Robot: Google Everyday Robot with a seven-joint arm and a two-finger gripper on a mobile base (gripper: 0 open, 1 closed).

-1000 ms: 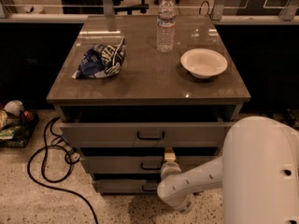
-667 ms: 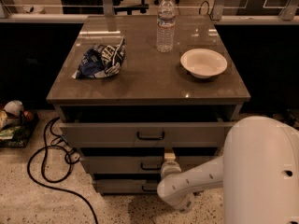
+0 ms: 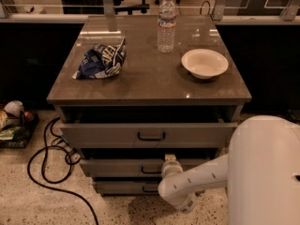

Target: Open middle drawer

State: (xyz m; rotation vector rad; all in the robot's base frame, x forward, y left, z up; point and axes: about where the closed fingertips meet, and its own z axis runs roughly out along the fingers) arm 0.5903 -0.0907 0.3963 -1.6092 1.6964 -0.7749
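Observation:
The cabinet has three stacked grey-beige drawers. The top drawer (image 3: pixel 150 134) is pulled out the furthest. The middle drawer (image 3: pixel 122 167) sits below it, pulled out a little, with its dark loop handle (image 3: pixel 151 171) at centre. The bottom drawer (image 3: pixel 119 187) stands out least. My gripper (image 3: pixel 168 161) is at the middle drawer's front, just right of and above the handle, reaching in from my white arm (image 3: pixel 197 182) at lower right.
On the cabinet top (image 3: pixel 150 86) lie a blue chip bag (image 3: pixel 101 59), a water bottle (image 3: pixel 166 23) and a white bowl (image 3: pixel 205 63). A black cable (image 3: pixel 44 165) loops on the floor at left, near some clutter (image 3: pixel 13 121).

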